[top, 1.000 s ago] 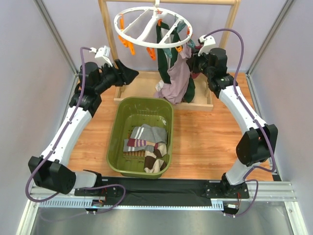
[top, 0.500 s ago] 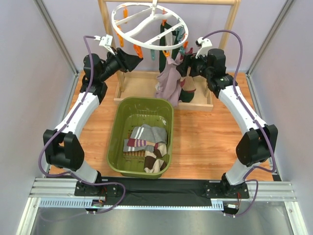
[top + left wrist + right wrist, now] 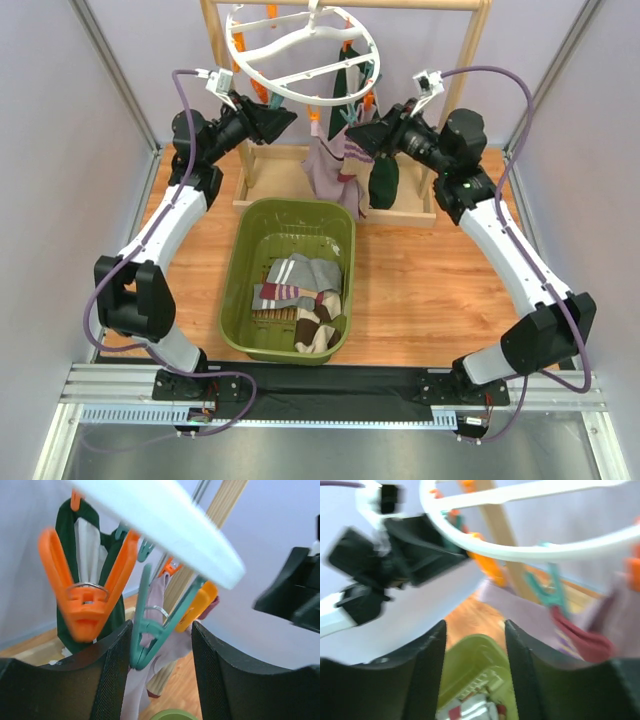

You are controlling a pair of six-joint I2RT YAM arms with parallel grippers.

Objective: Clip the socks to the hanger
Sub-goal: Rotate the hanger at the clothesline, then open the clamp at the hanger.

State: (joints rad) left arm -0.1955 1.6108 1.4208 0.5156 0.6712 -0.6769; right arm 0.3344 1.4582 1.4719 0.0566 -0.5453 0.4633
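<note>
Half open, left pincer [image 3: 161,630] and right pincer [image 3: 475,627] near hanger [image 3: 165,525], wooden tabletop [image 3: 420,280], pale lilac walls [image 3: 150,60].

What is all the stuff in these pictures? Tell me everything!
hanger: one, white ring, up on the rack
clips: several, orange and teal, dangling from the hanger
hung socks: a few, dark green, lilac, maroon, clipped under the hanger
basket socks: at least three, grey striped, maroon striped, argyle, piled in the basket
basket: one, olive green, mid table
rack: one, light wood, at the back
table: one, wooden
left gripper: black, open, by the hanger's clips
right gripper: black, open, by the hung socks
</note>
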